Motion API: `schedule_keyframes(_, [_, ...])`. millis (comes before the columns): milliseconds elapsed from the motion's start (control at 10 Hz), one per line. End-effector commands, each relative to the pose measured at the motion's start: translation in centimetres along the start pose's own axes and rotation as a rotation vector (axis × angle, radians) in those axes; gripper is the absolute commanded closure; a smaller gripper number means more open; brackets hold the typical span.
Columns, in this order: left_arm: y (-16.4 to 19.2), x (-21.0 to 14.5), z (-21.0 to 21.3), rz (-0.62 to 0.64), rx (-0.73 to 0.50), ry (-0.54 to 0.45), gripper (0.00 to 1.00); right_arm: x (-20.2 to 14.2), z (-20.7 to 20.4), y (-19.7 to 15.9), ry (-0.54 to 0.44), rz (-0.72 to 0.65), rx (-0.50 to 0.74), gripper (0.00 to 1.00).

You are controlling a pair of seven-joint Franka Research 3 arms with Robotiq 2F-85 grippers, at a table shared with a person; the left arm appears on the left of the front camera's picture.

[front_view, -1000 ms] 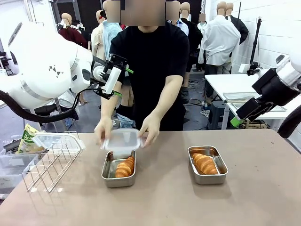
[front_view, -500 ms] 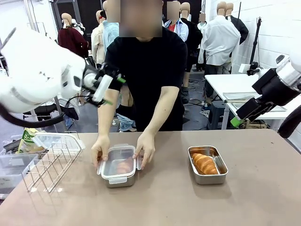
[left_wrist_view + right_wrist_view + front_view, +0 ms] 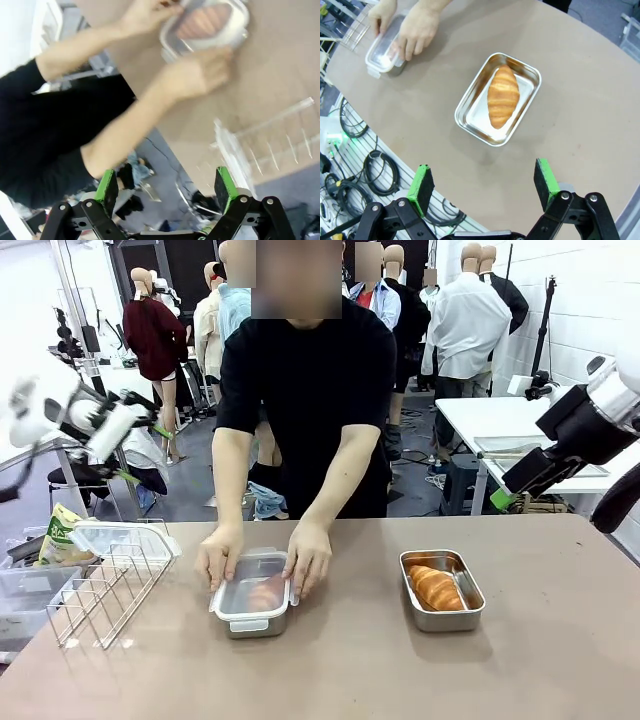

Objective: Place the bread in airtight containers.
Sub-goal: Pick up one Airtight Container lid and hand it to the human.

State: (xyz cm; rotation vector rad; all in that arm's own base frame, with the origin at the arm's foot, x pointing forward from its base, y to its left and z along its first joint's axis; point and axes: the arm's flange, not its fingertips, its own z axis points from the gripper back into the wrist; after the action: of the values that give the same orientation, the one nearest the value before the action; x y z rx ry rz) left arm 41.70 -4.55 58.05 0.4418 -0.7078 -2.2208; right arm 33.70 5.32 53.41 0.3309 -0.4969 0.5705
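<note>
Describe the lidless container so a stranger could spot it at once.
On the brown table, look right of the person's hands. The steel container there stands alone and open, its roll bare; the other container is lidded, under those hands.

The left arm (image 3: 50, 410) is blurred; the roll (image 3: 263, 592) shows dimly through its lid (image 3: 240, 602).

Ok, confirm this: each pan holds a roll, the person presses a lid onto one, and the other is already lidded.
Wrong on the last point: the other pan stands open with no lid, its roll uncovered, as the right wrist view shows. The rest holds.
</note>
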Motion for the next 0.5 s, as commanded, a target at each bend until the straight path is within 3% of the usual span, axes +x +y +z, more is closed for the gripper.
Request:
schedule_keyframes(0, [0.4, -2.6, 0.4, 0.064, -0.232, -0.003, 0.0, 0.0, -0.1, 0.0, -0.003, -0.004, 0.014, 0.0])
schedule_keyframes(400, [-2.3, -6.5, -4.9, 0.077, -0.418, -0.089, 0.0, 0.0, -0.1, 0.0, -0.003, -0.004, 0.014, 0.0])
